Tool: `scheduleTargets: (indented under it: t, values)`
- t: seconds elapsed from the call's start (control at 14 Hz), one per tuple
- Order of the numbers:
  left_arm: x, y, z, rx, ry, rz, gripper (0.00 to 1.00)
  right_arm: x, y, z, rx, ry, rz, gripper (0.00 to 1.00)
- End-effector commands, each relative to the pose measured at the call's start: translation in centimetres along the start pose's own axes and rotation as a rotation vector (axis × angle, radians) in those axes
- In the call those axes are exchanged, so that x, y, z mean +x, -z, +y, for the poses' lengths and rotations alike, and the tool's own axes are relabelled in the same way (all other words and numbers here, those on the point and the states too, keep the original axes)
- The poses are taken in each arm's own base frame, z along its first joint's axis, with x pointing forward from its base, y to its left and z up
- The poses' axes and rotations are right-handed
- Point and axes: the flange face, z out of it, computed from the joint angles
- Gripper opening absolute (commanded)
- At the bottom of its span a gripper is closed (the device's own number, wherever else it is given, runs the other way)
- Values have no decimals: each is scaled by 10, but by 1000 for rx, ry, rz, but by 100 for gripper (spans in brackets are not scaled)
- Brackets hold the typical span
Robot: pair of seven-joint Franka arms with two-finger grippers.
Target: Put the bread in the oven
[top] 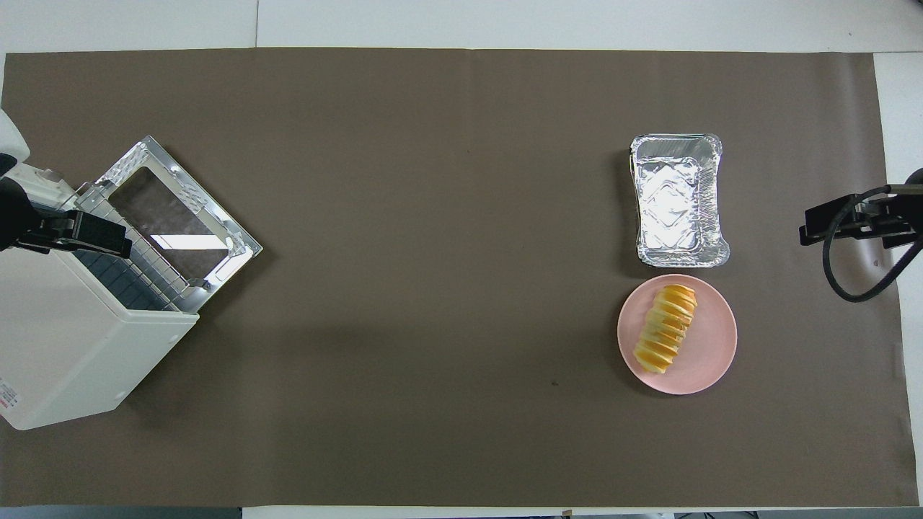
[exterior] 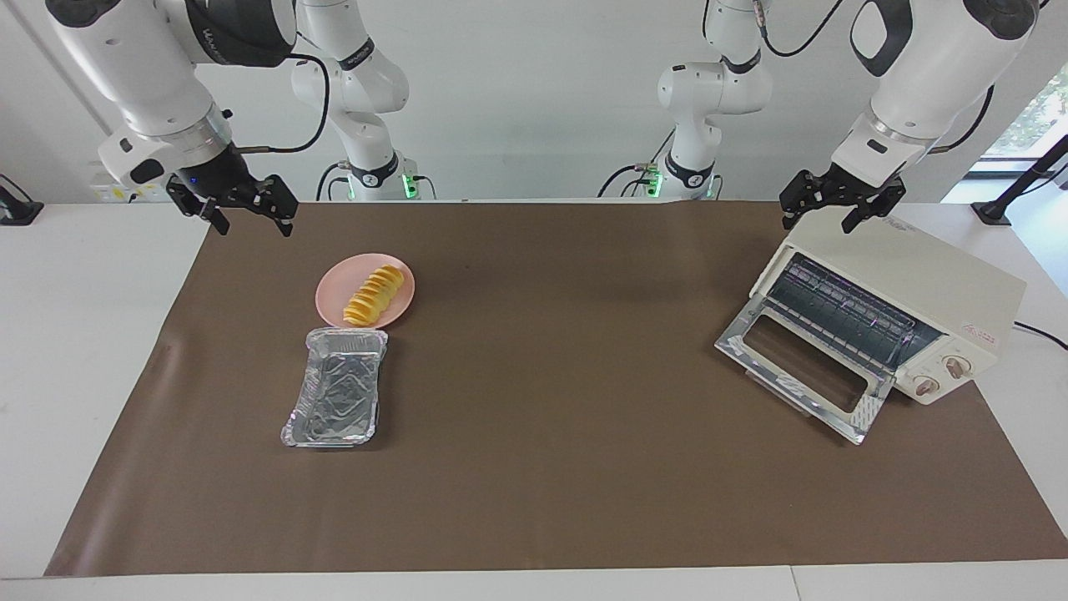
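The bread [exterior: 375, 295] [top: 666, 329], a ridged yellow-orange loaf, lies on a round pink plate [exterior: 334, 299] toward the right arm's end of the table. The cream-white oven [exterior: 934, 267] [top: 65, 346] stands at the left arm's end, its glass door [exterior: 801, 367] dropped open and the wire rack showing. My right gripper [exterior: 255, 229] hangs open and empty over the mat's end edge, apart from the plate. Just above the oven's top edge my left gripper [exterior: 816, 224] is open and holds nothing.
A crinkled silver foil tray [exterior: 335, 401] [top: 678, 200] lies beside the plate, farther from the robots. A brown mat [exterior: 551, 434] covers the table between the plate and the oven. The oven's two knobs [exterior: 943, 376] face away from the robots.
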Motion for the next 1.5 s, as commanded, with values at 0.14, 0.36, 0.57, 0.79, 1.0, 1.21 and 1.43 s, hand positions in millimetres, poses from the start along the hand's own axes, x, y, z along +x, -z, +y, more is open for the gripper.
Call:
scheduleTargets:
  t: [0.14,0.36,0.57,0.79,1.0,1.21,1.43]
  values:
    - [-4,4,-2,2,-3,14,100,-24,-37,-14,-16,34,21,100]
    - [-4,4,-2,2,-3,12,100,-32,-59,-37,-22,64,32,100]
    - [-4,4,-2,2,-3,12,100,-35,-94,-67,-24,50,29,100]
    - [-5,5,-2,2,-3,14,100,-38,-129,-76,-20,-32,15,100]
    - [-4,4,-2,2,-3,12,100,-46,-164,-103,-17,-121,38,100]
    - [-4,4,-2,2,-3,12,100,-51,-191,-107,-17,-221,32,100]
    - [-4,4,-2,2,-3,14,100,-58,-232,-98,1,-275,77,100]
